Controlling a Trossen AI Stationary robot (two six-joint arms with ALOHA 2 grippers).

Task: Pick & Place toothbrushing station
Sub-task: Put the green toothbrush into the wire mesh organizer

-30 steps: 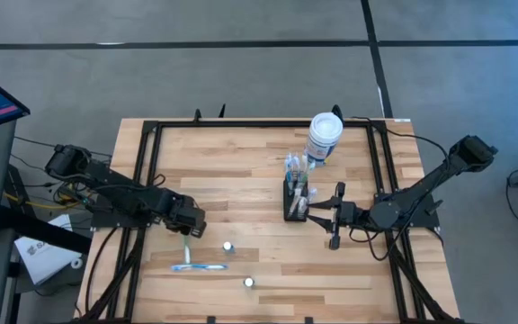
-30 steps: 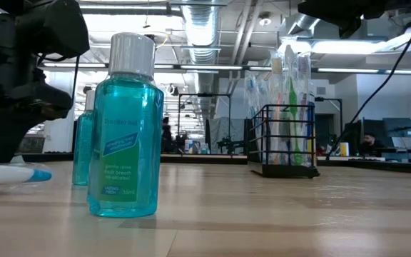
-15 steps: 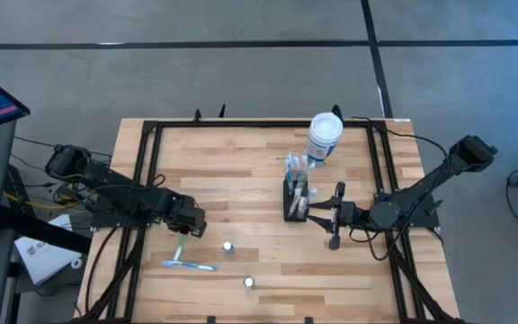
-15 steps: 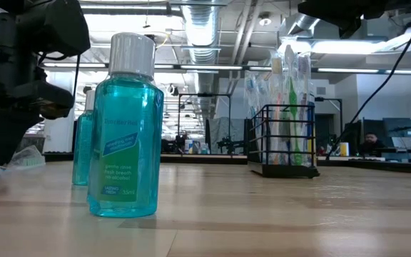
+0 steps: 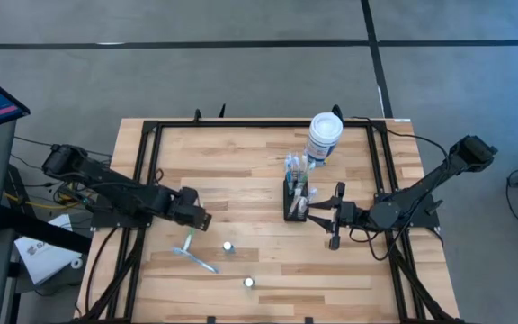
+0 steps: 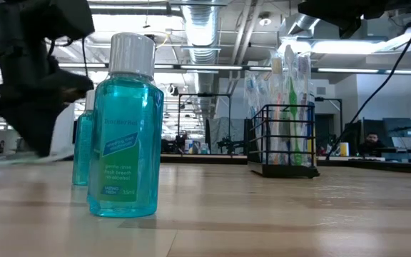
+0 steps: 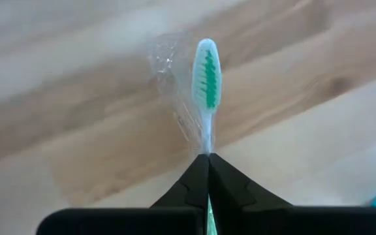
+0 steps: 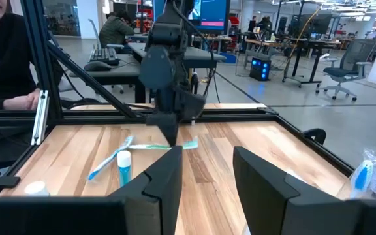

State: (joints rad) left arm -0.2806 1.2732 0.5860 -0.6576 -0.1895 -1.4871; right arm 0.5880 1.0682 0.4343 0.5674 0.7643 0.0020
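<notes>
Left gripper (image 5: pixel 198 219) pinched tight on the handle of a white toothbrush with green bristles (image 7: pixel 207 81), clear wrapping around its head, held just above the pale wooden plank table (image 5: pixel 232 166) near its left edge. Second toothbrush, blue-handled (image 5: pixel 196 259), lying flat toward the front edge, close below the gripper.

Right gripper (image 5: pixel 326 218) parked near the right edge with fingers apart, nothing between them, just beside the black wire toothbrushing station (image 5: pixel 295 200), an upright caddy holding several packaged brushes.

Teal mouthwash bottle with a white cap (image 6: pixel 125 127) close to the low camera; label reads roughly "fresh breath", smaller print too fine to make out. A second like bottle (image 6: pixel 83 148) mostly hidden behind it.

White cylindrical canister with a blue label (image 5: pixel 323 137) at the back edge, behind the caddy; its writing unreadable.

A seated person (image 8: pixel 8 62) beyond the table, cut off by the frame.
</notes>
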